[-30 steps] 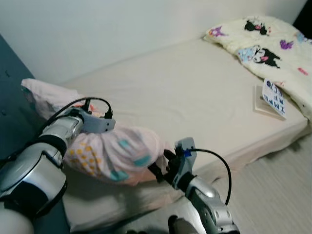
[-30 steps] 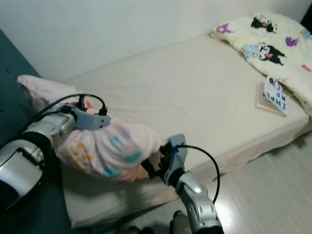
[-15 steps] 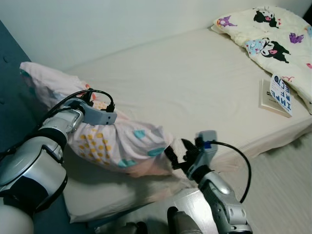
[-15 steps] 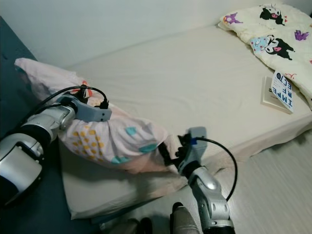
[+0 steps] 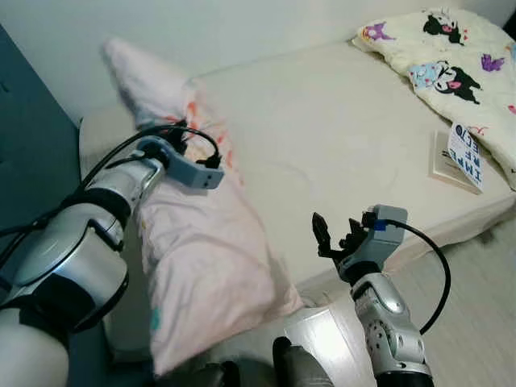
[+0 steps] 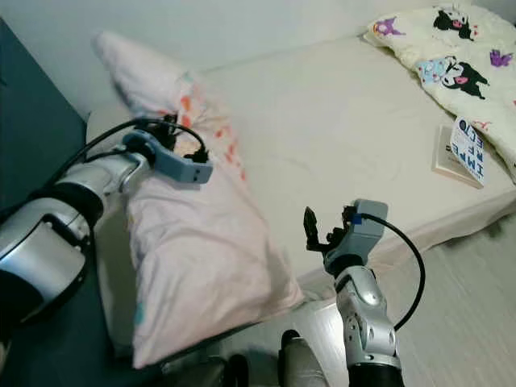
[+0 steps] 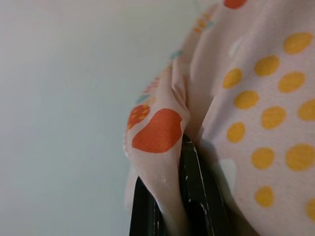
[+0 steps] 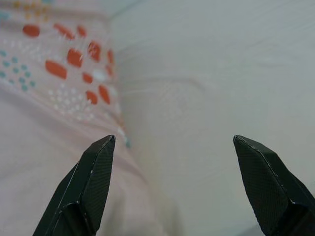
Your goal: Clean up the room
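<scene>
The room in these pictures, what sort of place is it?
Most likely a bedroom: a bed with a sheet-covered mattress, a pink patterned pillow, a cartoon-print quilt at the far end, and a book beside it.

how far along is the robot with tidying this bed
Partly. The pink pillow lies at the bed's near-left end, its lower end hanging off the edge. In hand: the left gripper pinches its cover, and the right gripper is open. Left: the book and the crumpled cartoon blanket at the far right.
</scene>
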Available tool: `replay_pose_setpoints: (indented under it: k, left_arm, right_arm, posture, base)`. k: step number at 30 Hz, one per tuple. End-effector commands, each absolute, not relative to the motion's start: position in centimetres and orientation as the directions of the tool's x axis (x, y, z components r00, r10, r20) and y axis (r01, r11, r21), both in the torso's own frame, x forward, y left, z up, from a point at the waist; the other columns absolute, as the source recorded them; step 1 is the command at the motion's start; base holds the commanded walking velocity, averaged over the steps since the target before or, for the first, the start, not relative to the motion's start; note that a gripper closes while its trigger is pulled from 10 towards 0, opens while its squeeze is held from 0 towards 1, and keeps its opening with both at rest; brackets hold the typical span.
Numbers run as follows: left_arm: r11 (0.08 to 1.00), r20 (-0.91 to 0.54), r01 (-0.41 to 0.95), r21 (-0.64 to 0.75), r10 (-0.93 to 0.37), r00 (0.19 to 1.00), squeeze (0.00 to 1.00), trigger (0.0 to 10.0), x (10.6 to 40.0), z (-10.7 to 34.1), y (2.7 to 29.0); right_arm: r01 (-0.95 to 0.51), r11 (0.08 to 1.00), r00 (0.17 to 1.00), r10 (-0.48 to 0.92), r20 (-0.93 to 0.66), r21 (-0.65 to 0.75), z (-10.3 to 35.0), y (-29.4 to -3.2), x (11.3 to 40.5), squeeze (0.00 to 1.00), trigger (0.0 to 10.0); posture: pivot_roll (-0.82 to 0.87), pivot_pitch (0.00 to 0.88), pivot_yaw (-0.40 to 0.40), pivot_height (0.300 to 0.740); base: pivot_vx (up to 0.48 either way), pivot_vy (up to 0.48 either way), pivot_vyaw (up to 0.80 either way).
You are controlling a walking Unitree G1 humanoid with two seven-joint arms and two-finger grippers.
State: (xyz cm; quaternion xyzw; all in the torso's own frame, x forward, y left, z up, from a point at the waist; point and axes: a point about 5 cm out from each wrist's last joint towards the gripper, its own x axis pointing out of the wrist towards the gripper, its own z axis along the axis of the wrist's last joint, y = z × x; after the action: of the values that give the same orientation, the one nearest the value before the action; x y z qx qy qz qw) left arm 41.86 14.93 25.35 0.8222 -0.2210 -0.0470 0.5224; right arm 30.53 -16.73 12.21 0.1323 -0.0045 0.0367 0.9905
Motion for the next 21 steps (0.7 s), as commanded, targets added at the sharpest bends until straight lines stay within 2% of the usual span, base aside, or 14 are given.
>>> replay_pose_setpoints:
  k: [1, 9, 13, 16, 17, 21]
  left_arm:
    - [-0.375, 0.179, -0.366, 0.852, -0.447, 0.876, 0.00, 10.0, 41.9, 26.3, 14.5]
    - [-0.394, 0.193, -0.394, 0.830, -0.461, 0.866, 0.00, 10.0, 41.9, 27.1, 14.2]
    - [-0.426, 0.171, -0.334, 0.840, -0.378, 0.910, 0.00, 10.0, 42.2, 27.1, 15.6]
    - [-0.434, 0.168, -0.324, 0.841, -0.361, 0.917, 0.00, 10.0, 42.2, 27.0, 16.0]
    - [-0.428, 0.182, -0.331, 0.841, -0.352, 0.918, 1.00, 10.0, 42.2, 27.1, 16.2]
    - [-0.412, 0.209, -0.356, 0.839, -0.360, 0.909, 1.00, 10.0, 42.1, 27.4, 16.3]
  right_arm:
    - [-0.037, 0.965, 0.999, 0.042, -0.013, 0.261, 11.6, -17.3, 30.0, 0.00, 10.0]
    - [-0.009, 0.965, 1.000, 0.013, -0.012, 0.261, 11.7, -17.6, 29.9, 0.00, 10.0]
    - [-0.013, 0.964, 1.000, 0.017, -0.015, 0.265, 11.5, -17.4, 29.6, 0.00, 10.0]
    - [-0.014, 0.964, 1.000, 0.019, -0.014, 0.267, 11.6, -17.3, 29.5, 0.00, 10.0]
    - [-0.015, 0.963, 1.000, 0.019, -0.013, 0.268, 11.6, -17.2, 29.4, 0.00, 10.0]
    - [-0.014, 0.963, 1.000, 0.018, -0.012, 0.271, 11.6, -17.2, 29.4, 0.00, 10.0]
  posture:
    - [-0.27, 0.385, 0.029, 0.740]
    - [-0.27, 0.395, 0.033, 0.740]
    - [-0.27, 0.404, 0.039, 0.740]
    - [-0.28, 0.406, 0.040, 0.740]
    - [-0.28, 0.408, 0.042, 0.740]
    - [-0.28, 0.410, 0.043, 0.740]
  base:
    - [0.000, 0.000, 0.00]
    - [0.000, 0.000, 0.00]
    - [0.000, 0.000, 0.00]
    - [0.000, 0.000, 0.00]
    - [0.000, 0.000, 0.00]
    - [0.000, 0.000, 0.00]
